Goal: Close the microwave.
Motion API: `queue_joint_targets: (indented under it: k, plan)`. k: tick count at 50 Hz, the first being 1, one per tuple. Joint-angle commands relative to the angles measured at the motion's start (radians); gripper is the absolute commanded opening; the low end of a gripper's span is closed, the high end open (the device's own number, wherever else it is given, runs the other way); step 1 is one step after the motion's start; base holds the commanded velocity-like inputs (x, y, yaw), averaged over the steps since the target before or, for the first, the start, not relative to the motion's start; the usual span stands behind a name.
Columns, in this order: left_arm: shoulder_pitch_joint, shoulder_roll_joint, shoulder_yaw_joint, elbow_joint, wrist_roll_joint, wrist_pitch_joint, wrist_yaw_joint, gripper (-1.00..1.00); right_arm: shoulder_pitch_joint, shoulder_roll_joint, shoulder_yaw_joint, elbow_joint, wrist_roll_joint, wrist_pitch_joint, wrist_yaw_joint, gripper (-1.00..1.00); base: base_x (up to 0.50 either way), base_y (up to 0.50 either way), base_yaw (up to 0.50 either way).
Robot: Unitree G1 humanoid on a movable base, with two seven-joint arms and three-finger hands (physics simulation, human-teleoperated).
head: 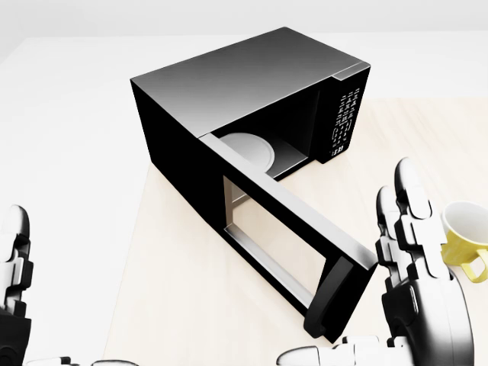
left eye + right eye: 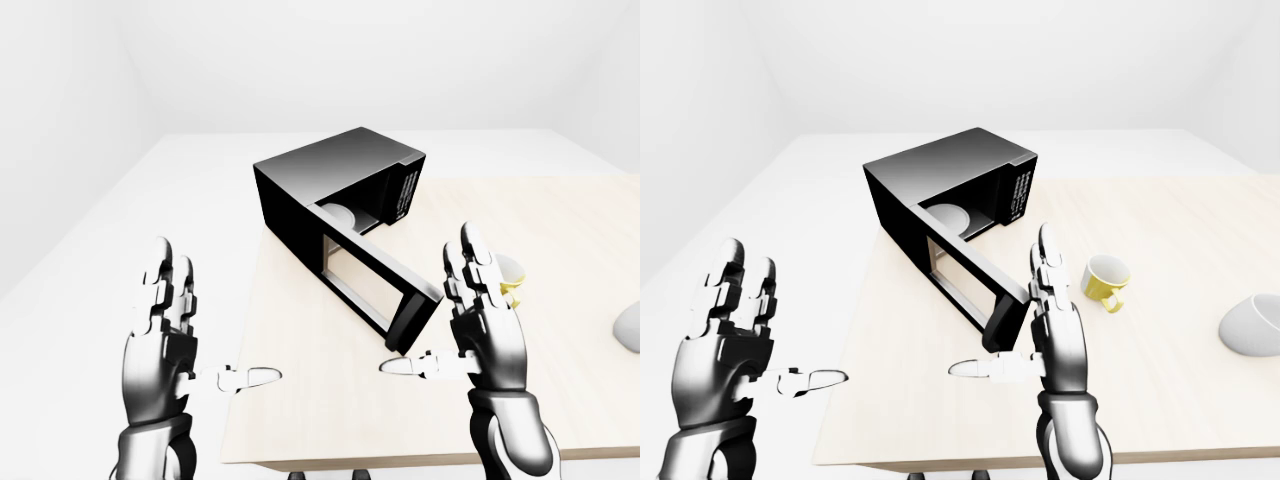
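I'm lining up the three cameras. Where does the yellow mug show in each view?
Left-eye view: yellow mug partly hidden behind the right hand.
Head view: right edge, cut off.
Right-eye view: right of centre, fully visible.
Shared landmark: the open microwave door.

In the head view the left hand (image 1: 14,290) is cut off at eight o'clock, and the right hand (image 1: 415,274) hides part of the yellow mug (image 1: 465,240) (its base unseen).
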Motion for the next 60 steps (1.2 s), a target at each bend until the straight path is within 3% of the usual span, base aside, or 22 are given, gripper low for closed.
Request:
queue_joint_targets:
  k: [1, 13, 26, 29, 31, 32, 33, 35, 60]
  plan:
    - [-0.001, -0.002, 0.008, -0.003, -0.009, 0.001, -0.005, 1.00, 0.007, 0.000, 0.003, -0.005, 0.003, 0.000, 0.002, 1.00, 0.00, 0.00, 0.00]
    - [-0.003, -0.001, 0.000, 0.001, 0.001, 0.008, -0.003, 1.00, 0.014, -0.005, 0.003, -0.018, 0.009, 0.000, 0.006, 1.00, 0.00, 0.00, 0.00]
    - [0.002, 0.003, -0.008, 0.002, 0.009, 0.007, 0.001, 1.00, 0.015, -0.002, 0.000, -0.019, 0.008, 0.000, 0.009, 1.00, 0.00, 0.47, 0.00]
    - [0.001, 0.002, -0.008, 0.004, 0.013, 0.004, 0.004, 1.00, 0.014, -0.001, 0.000, -0.019, 0.007, 0.000, 0.008, 1.00, 0.00, 0.50, 0.00]
    - [0.004, -0.002, -0.004, 0.003, 0.002, -0.016, 0.006, 1.00, 0.014, -0.001, -0.001, -0.019, 0.003, 0.000, 0.005, 1.00, 0.00, 0.50, 0.00]
    - [0.007, -0.001, -0.005, 0.001, -0.008, -0.011, 0.001, 1.00, 0.019, -0.003, 0.002, -0.022, 0.005, 0.000, 0.010, 1.00, 0.00, 0.50, 0.00]
    - [0.008, -0.003, -0.007, 0.003, 0.025, -0.021, 0.017, 1.00, 0.022, -0.006, 0.009, -0.020, -0.005, 0.000, 0.011, 1.00, 0.00, 0.50, 0.00]
    - [0.006, 0.000, -0.008, 0.004, 0.005, -0.012, 0.006, 1.00, 0.012, -0.003, 0.011, -0.007, -0.005, 0.000, 0.005, 1.00, 0.00, 0.00, 0.00]
    - [0.010, 0.004, -0.015, 0.012, 0.009, -0.021, 0.004, 1.00, 0.005, 0.000, -0.003, 0.001, 0.012, 0.000, -0.004, 1.00, 0.00, 0.00, 0.00]
